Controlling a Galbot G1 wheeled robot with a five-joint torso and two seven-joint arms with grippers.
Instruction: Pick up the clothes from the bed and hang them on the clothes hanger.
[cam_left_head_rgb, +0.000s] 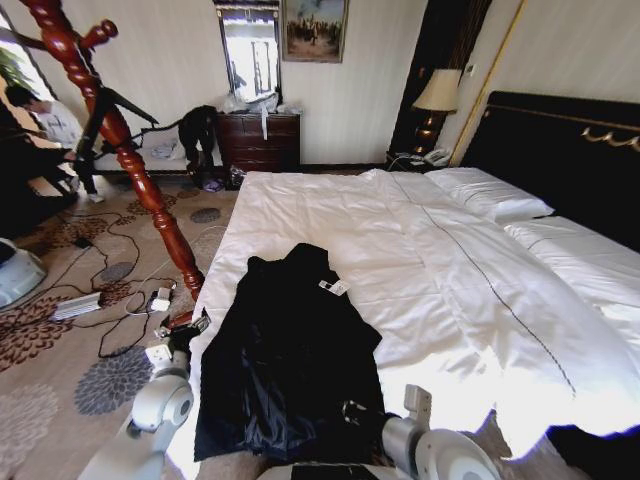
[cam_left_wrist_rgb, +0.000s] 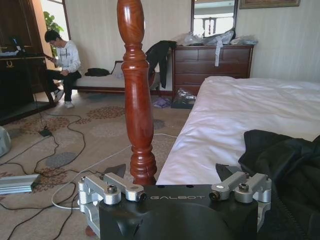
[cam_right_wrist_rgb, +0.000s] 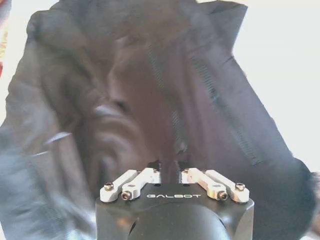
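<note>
- Head view: the bed (cam_left_head_rgb: 450, 270), white duvet, spans the right side.
- The coat (cam_left_head_rgb: 290, 360) lies flat on the bed's near left corner.
- The hanger (cam_left_head_rgb: 130, 160) stands on the carpet beside that corner.
- Right gripper (cam_right_wrist_rgb: 170, 169) is over the coat, fingers nearly closed, opening, empty.
- Left gripper (cam_left_wrist_rgb: 172, 172) is beside the hanger post, fingers spread, empty.

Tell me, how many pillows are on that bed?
2: one pillow lies by the headboard nearer the lamp, the other pillow beside it toward the right edge. More may be hidden.
</note>
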